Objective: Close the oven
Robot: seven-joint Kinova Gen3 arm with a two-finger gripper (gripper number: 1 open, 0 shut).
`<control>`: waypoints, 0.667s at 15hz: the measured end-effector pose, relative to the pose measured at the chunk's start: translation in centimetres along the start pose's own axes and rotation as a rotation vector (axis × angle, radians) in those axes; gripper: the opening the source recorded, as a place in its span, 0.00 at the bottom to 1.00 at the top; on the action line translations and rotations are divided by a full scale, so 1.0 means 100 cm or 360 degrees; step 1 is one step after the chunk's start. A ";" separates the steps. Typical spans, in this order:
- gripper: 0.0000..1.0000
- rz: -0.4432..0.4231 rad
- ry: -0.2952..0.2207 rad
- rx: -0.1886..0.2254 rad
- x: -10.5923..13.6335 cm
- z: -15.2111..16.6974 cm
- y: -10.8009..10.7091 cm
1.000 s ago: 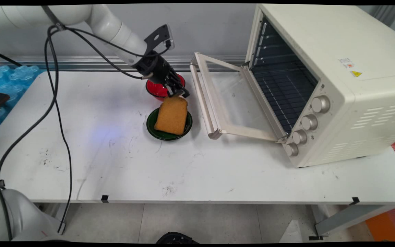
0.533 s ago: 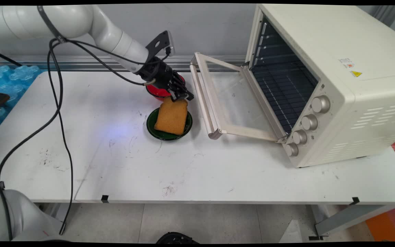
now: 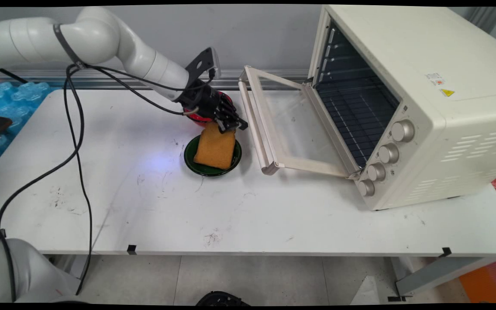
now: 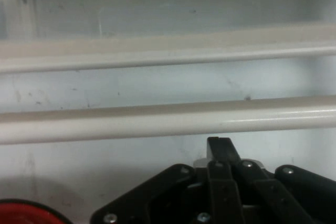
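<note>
Main view: just above frame centre, the gripper (image 3: 230, 125) has its jaws clenched on the top edge of the toast slice (image 3: 215, 147). The golden-brown slice leans tilted, its lower end in the green bowl (image 3: 190, 157) on the tabletop (image 3: 144, 206). A red bowl (image 3: 194, 117) sits behind; the open oven (image 3: 403, 103) stands right.

Hand view: the jaws (image 4: 220, 153) look pressed together at bottom centre, facing the oven door's handle bar (image 4: 157, 121); the red bowl's (image 4: 23, 212) rim shows lower left.

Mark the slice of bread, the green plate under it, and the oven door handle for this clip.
brown slice of toasted bread (image 3: 215, 147): main view, middle of its flat face.
dark green round plate (image 3: 189, 157): main view, bare left rim.
cream oven door handle bar (image 4: 157, 120): hand view, middle of the nearer bar.
</note>
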 end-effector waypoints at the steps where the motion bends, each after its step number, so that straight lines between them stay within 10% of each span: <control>1: 0.00 -0.0001 0.0008 0.0000 -0.001 0.002 0.000; 10: 0.00 -0.0002 0.0060 0.0004 -0.007 0.017 0.002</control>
